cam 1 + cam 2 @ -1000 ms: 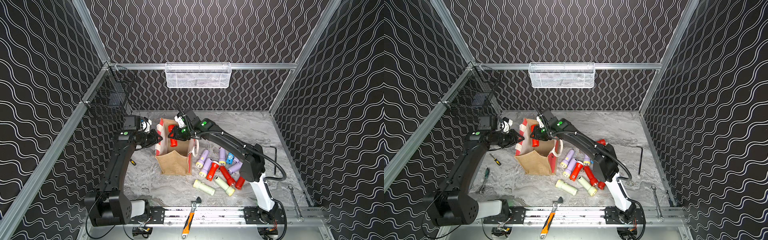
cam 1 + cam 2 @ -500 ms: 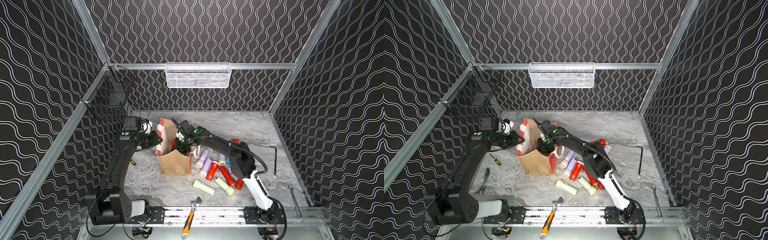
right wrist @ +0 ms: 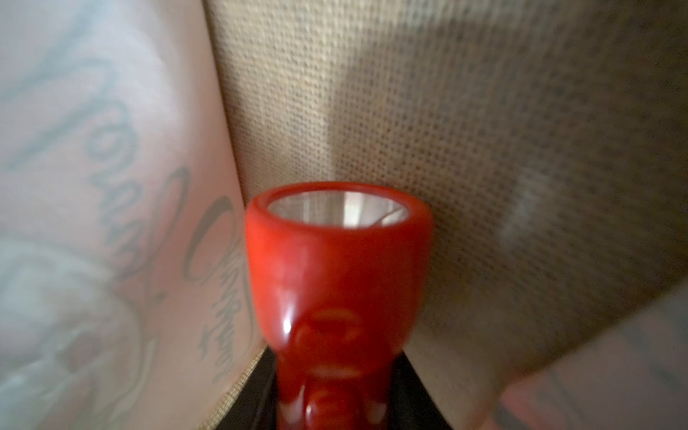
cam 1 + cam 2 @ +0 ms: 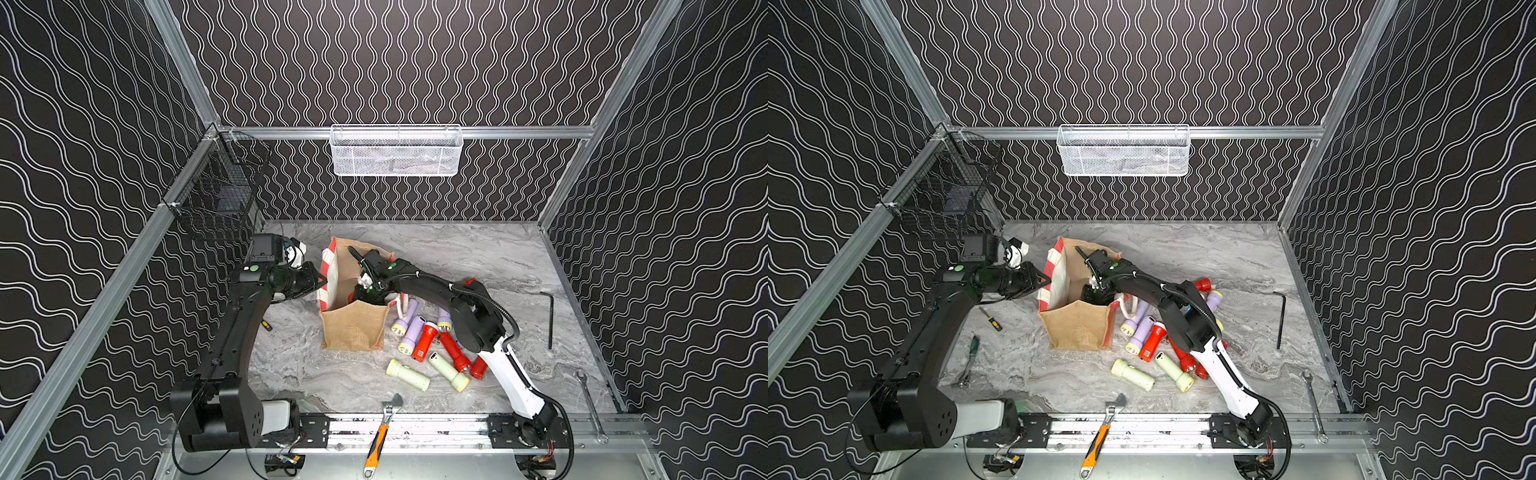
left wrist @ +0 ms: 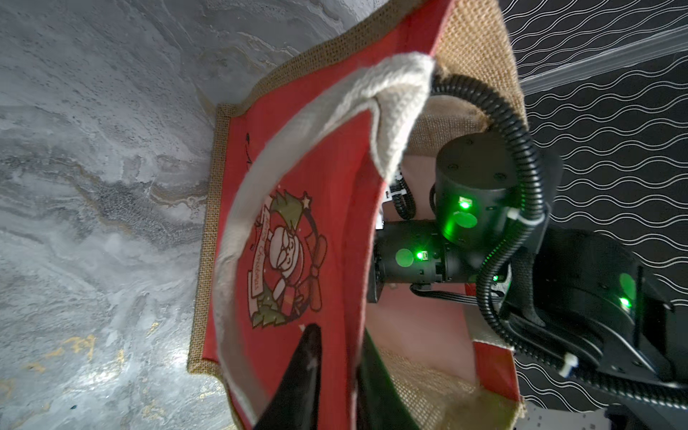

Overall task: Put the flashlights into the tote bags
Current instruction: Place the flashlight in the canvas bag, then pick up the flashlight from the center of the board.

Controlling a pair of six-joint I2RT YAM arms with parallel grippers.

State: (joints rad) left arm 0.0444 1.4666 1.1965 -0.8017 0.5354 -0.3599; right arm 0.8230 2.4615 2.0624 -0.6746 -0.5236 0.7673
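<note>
**Red plastic flashlight (image 3: 338,283) inside boxy tan burlap tote bag (image 4: 353,328)**

Right jaws pinch the flashlight, head-down within the bag, right arm filling its mouth. Left jaws clamp the bag's red side panel (image 5: 335,178); white woven handle (image 5: 394,111) drapes across it. Loose lilac, red, pale-green flashlights (image 4: 424,340) crowd the marbled table (image 4: 478,257) just beside the bag.

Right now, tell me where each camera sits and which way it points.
Both top views: high at the front, looking down and back over the table, left arm, right arm and tote bag.
Left wrist: on the left arm, looking along the left tool pinching the bag's red panel; right arm beyond.
Right wrist: inside the bag, looking past the right tool along its red flashlight at burlap.
Shared: both wrist views show the bag's interior.
</note>
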